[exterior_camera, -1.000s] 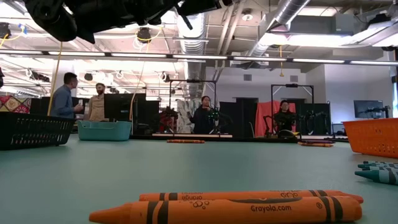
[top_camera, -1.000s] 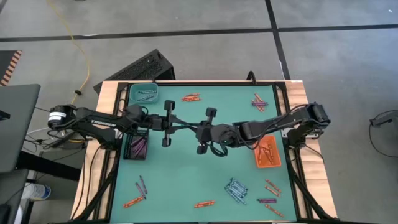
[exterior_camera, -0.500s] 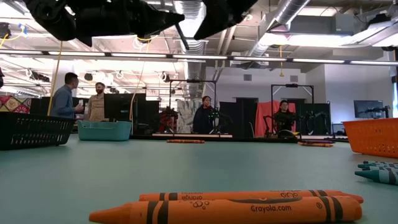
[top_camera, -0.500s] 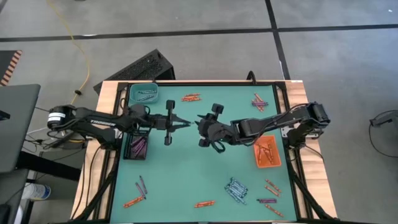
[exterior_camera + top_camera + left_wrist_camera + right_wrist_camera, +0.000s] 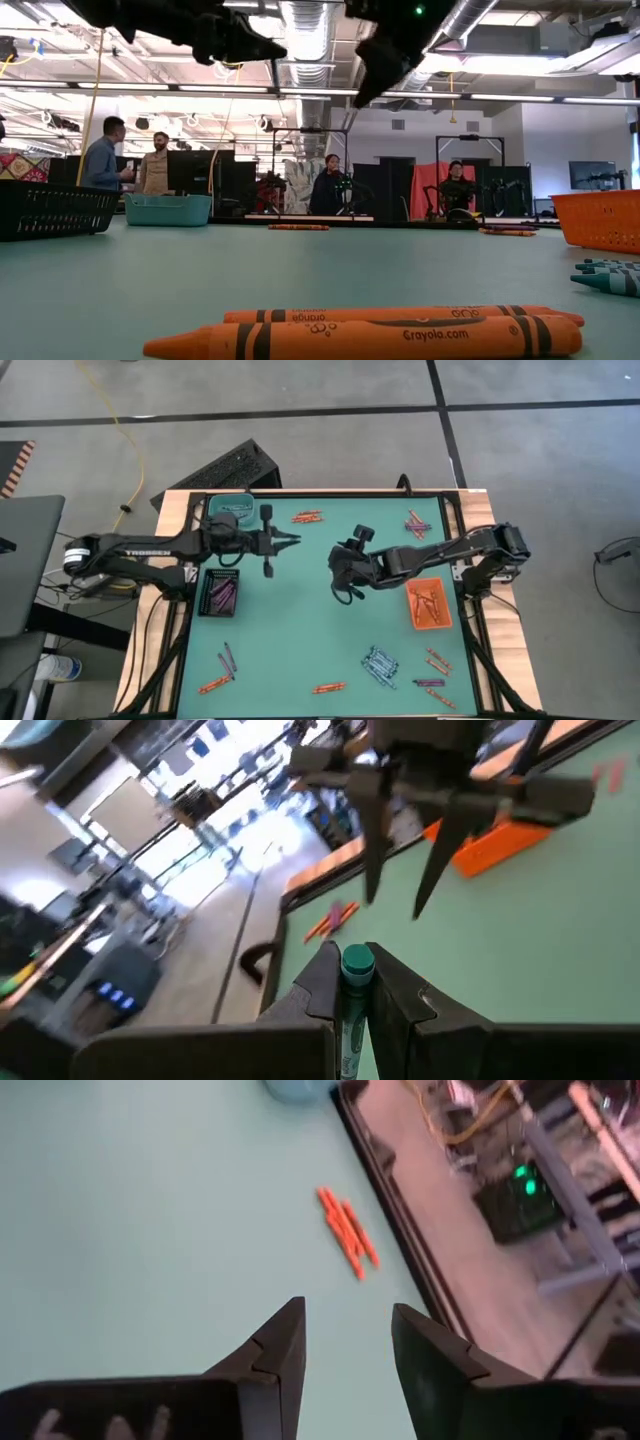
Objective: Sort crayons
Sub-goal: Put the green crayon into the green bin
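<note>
My left gripper point(image 5: 290, 541) hangs over the far left part of the green mat, shut on a teal-green crayon point(image 5: 357, 962). My right gripper point(image 5: 335, 565) hangs open and empty over the middle of the mat, facing the left one; it also shows in the left wrist view point(image 5: 400, 890) and its own wrist view point(image 5: 345, 1350). Loose crayons lie flat on the mat: orange ones at the far edge point(image 5: 308, 517), a mixed bunch at the far right point(image 5: 418, 523), blue-grey ones point(image 5: 380, 665) and orange ones point(image 5: 330, 687) near the front. My left gripper pinches the teal-green crayon between its two fingers, near the crayon's end point(image 5: 357, 958). The crayon lies along the fingers, its end just past the fingertips. The fingers run about level, pointing toward the table's right. The crayon is lifted clear of the mat.
A teal tray point(image 5: 230, 508) stands at the far left corner, a black tray point(image 5: 221, 592) with purple crayons at the left edge, an orange tray point(image 5: 430, 603) with orange crayons at the right. More crayons lie at the front left point(image 5: 220, 670) and front right point(image 5: 435, 672).
The two grippers stood tip to tip over the middle of the mat and have drawn apart. My left gripper has gone toward the far edge and the teal tray with the crayon. My right gripper has drawn back toward the table's right and turned.
</note>
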Action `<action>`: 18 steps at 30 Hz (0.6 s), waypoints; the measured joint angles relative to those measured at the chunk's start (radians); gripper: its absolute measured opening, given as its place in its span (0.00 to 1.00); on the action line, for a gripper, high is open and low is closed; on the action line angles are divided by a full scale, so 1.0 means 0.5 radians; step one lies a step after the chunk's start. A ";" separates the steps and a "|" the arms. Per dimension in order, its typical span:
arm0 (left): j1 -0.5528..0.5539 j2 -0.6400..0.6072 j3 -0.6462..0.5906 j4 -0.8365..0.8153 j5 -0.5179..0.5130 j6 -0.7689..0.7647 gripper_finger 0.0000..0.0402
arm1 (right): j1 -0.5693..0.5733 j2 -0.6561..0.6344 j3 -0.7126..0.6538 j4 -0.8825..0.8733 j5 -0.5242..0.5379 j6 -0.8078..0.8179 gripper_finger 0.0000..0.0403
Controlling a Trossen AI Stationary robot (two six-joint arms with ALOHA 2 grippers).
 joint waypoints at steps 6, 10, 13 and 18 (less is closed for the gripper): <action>0.128 -0.123 0.015 -0.206 -0.106 0.030 0.02 | -0.057 0.000 -0.001 -0.212 0.000 0.140 0.37; 0.231 -0.209 0.017 -0.363 -0.110 0.020 0.02 | -0.072 0.000 -0.001 -0.226 -0.004 0.144 0.37; 0.304 -0.250 0.016 -0.401 -0.120 -0.023 0.02 | -0.071 0.000 -0.001 -0.221 -0.008 0.143 0.37; 0.413 -0.270 0.016 -0.443 -0.228 -0.001 0.02 | -0.072 0.000 -0.002 -0.203 -0.015 0.140 0.37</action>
